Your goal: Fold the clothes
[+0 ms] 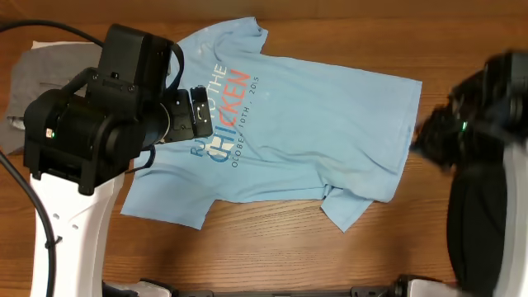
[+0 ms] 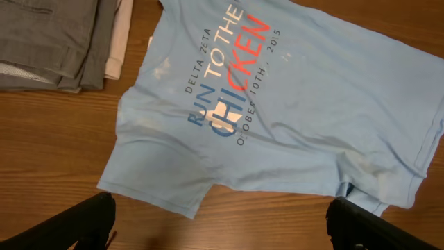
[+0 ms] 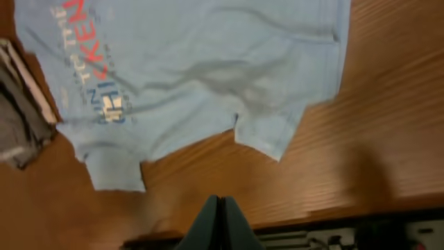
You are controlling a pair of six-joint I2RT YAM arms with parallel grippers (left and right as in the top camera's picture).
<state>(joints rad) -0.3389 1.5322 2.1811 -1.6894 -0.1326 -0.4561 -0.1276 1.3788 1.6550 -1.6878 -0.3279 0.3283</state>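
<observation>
While R gripper (image 3: 220, 221) sits w/ fingers pressed together, empty, over bare table (image 3: 388, 139), L gripper (image 2: 222, 226) hangs w/ jaws wide apart above T-shirt (image 2: 312, 104), spread out print-up, beside folded grey trousers (image 2: 48, 35).

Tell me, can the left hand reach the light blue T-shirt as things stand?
Probably yes: the open left hand hangs above the light blue T-shirt, nothing lies on it, and the folded grey trousers sit beside it.
</observation>
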